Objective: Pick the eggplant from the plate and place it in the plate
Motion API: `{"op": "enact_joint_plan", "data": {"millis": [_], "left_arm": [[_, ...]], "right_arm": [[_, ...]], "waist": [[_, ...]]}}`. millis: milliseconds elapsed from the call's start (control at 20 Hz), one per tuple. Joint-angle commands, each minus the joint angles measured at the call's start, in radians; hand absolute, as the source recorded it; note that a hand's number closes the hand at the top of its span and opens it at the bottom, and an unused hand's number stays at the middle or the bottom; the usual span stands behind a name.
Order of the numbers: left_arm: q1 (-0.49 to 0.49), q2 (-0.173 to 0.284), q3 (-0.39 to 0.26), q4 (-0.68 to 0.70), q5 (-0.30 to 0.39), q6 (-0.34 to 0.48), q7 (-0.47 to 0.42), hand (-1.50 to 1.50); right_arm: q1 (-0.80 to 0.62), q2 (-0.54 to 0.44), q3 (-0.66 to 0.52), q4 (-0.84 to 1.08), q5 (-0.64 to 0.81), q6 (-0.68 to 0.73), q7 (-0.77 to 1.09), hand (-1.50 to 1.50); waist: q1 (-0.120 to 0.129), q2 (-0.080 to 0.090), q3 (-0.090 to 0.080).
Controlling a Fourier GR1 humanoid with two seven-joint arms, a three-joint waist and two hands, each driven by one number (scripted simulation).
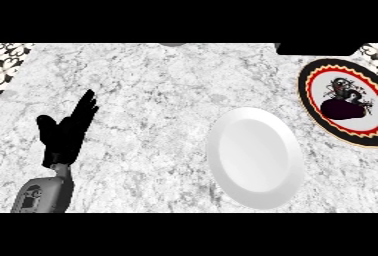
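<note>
my left hand (65,131) shows at the left of the head view, fingers straight and pointing up, thumb out to the side, holding nothing, over bare table (148,100). grey forearm comes in from the lower left edge. my right hand does not show anywhere.

edges and room: the marble table fills the view. a patterned black-and-white strip (13,60) cuts the upper left corner, with a small patch of the same pattern at the upper right corner. a dark block (317,48) sits along the top edge at right, and a small grey shape just touches the top edge near the middle; can't tell what either is. the widest bare stretch lies between my left hand and the white plate.

writing: none i can read. the patterned plate carries a dark figure at its centre, no legible lettering.

containers: white plate (255,157), right of centre, nothing in it. patterned plate (317,75), black rim with red and cream bands, at the far right, partly cut by the view's edge, near the white plate but apart from it. the eggplant (344,109), dark purple, lies in the patterned plate, toward its lower part.
</note>
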Motion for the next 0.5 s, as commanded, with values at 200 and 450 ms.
{"op": "enact_joint_plan", "data": {"millis": [200,450], "left_arm": [[-0.012,0.000,0.004,-0.007,0.003,0.001,0.004,0.00],[-0.022,0.008,0.013,0.003,0.013,-0.011,0.004,0.00]], "right_arm": [[0.058,-0.055,-0.023,-0.002,-0.055,0.192,-0.152,-1.50],[0.130,-0.051,0.004,-0.021,-0.050,0.179,-0.192,-1.50]], "waist": [[0.011,0.008,0.003],[0.006,0.008,0.004]]}}
